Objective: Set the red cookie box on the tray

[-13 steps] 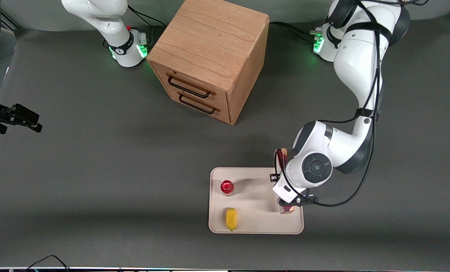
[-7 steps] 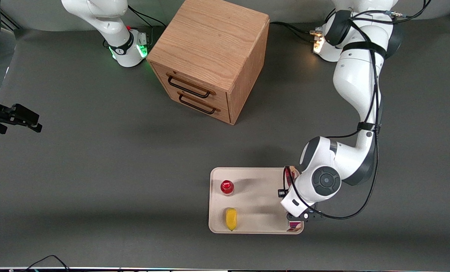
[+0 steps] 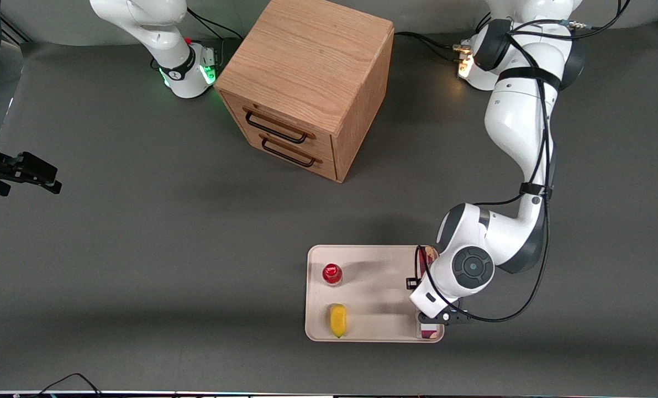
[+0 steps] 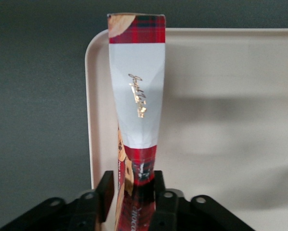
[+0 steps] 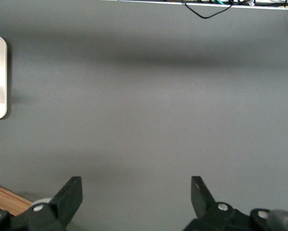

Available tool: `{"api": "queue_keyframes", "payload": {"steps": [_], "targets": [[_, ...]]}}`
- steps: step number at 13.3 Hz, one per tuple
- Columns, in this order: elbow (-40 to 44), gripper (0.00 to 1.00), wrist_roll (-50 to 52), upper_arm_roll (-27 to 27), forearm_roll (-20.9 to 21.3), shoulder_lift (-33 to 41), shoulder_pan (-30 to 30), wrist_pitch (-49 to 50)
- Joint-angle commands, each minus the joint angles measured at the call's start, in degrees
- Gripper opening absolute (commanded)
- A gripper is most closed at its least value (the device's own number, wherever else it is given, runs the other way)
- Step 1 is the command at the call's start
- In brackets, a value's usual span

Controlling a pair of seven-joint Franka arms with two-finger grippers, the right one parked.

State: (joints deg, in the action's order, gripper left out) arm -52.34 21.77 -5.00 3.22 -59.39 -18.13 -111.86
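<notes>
Hand (image 4: 130,192) lets go of the red cookie box (image 4: 137,96) on edge, low along the tray (image 3: 362,331) border nearest the working arm, sparing the red-capped bottle (image 3: 332,273) and yellow item (image 3: 337,319).

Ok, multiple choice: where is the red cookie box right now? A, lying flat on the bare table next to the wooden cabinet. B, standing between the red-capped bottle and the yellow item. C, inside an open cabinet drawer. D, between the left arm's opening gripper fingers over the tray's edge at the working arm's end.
D: the gripper is letting go of the red cookie box, which sits along the rim of the tray.
</notes>
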Motion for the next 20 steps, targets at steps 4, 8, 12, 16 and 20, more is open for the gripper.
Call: {"api": "queue_keyframes", "payload": {"steps": [4, 8, 12, 16, 20], "targets": [[2.24, 1.0, -0.24, 0.79, 0.65, 3.39, 0.19, 9.71], [1.89, 1.0, -0.93, 2.28, 0.74, 9.54, 3.69, 15.43], [-1.26, 1.0, -10.48, 2.28, 0.92, 18.93, 10.03, 24.13], [-23.55, 1.0, -15.61, 2.72, 0.74, 36.32, 14.34, 18.45], [-33.17, 1.0, -16.14, 4.48, 0.04, 45.93, 15.05, 16.23]]}}
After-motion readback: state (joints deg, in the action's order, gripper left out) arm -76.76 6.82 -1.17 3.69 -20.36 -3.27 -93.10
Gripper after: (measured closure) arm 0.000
